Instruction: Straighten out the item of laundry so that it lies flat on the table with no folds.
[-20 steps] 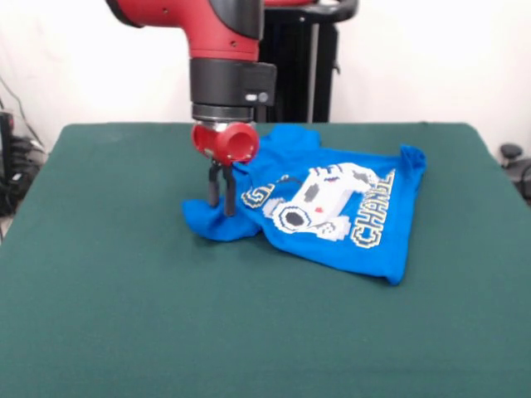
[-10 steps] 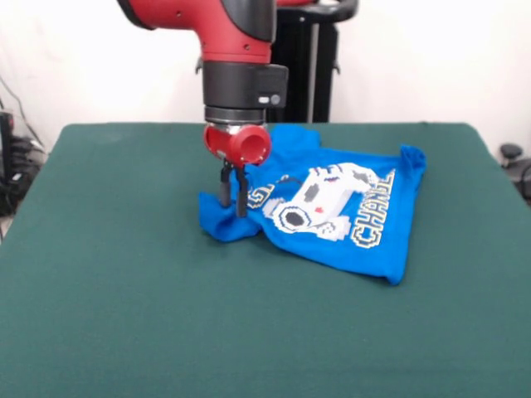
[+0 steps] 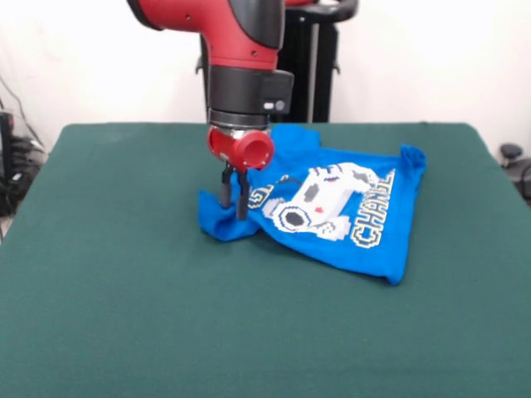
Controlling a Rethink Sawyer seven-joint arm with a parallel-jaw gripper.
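The item of laundry (image 3: pixel 365 195), a bright blue T-shirt with a game controller print and partly hidden lettering, lies crumpled on the far middle of the table (image 3: pixel 124 274). Its left end is bunched into a fold and its far edge is turned over. My gripper (image 3: pixel 234 211) comes down from above on the red and black arm. Its two dark fingers stand close together, pinching the bunched left corner of the shirt, right at the table's surface.
The black pedestal (image 3: pixel 309 66) stands behind the table's far edge. Dark equipment shows past the right edge (image 3: pixel 516 166) and cables past the left edge (image 3: pixel 12 166). Green cloth stretches wide in front of the shirt.
My gripper has moved to the right, taking the shirt's left corner with it, so that end is more bunched. The rest of the shirt has stayed put.
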